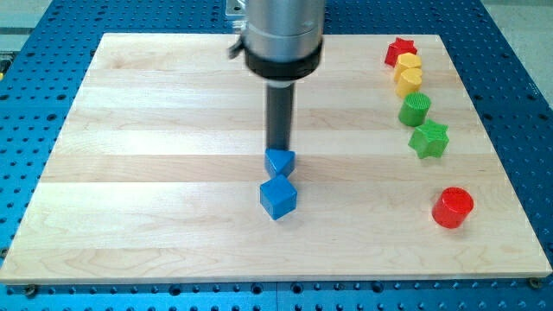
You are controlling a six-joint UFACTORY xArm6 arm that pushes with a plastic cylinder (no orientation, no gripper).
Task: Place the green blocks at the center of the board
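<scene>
Two green blocks sit near the board's right side: a green cylinder (415,109) and, just below it, a green star (429,139). My dark rod comes down at the board's middle, and my tip (278,151) rests right at the top edge of a small blue block (280,161), seemingly touching it. A blue cube (278,198) lies directly below that one, against it. The tip is far to the left of both green blocks.
A red star (400,51) and two yellow blocks (408,64) (409,80) stand in a column above the green cylinder. A red cylinder (453,207) sits at lower right. The wooden board (155,173) lies on a blue perforated table.
</scene>
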